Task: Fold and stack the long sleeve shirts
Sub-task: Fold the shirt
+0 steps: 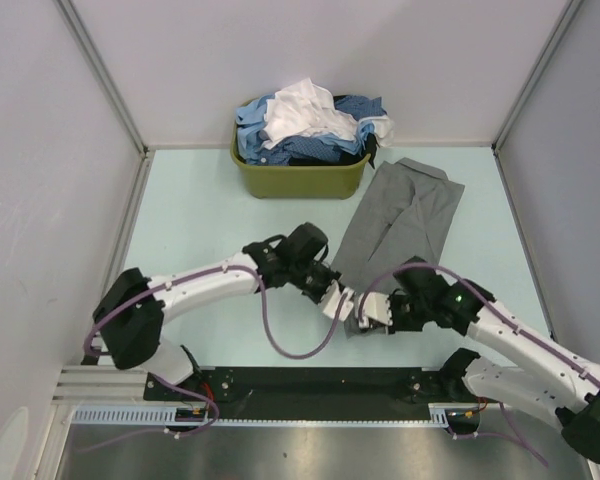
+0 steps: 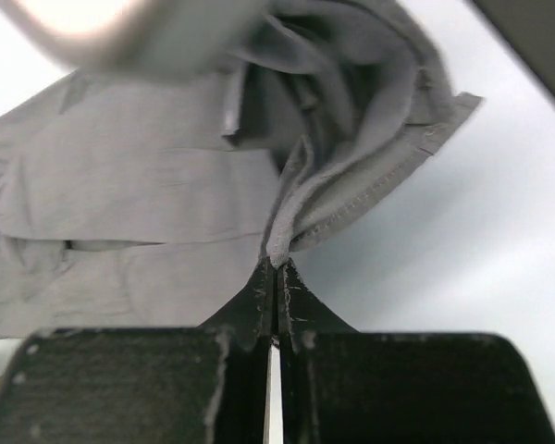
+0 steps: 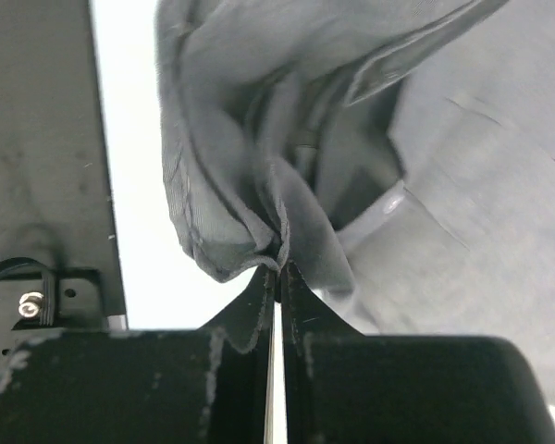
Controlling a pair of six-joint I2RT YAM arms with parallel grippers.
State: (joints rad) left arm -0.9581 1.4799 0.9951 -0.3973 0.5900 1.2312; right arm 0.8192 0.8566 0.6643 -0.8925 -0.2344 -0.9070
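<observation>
Two white arms (image 1: 210,285) reach in from the near edge in the top view, with the left gripper (image 1: 332,292) and right gripper (image 1: 368,308) side by side at the near end of the plain mid-grey cloth shirt (image 1: 405,215). It lies lengthwise on the pale table (image 1: 200,220), just right of the olive-green plastic basket (image 1: 300,180) of blue and white shirts (image 1: 310,125). In the left wrist view the jaws pinch tight on its stitched hem, and in the right wrist view they clamp a gathered fold.

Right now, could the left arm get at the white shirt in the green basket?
Probably not yet. Bare table lies between it and the basket, but its fingers are shut on the grey shirt, so it must let go first.
</observation>
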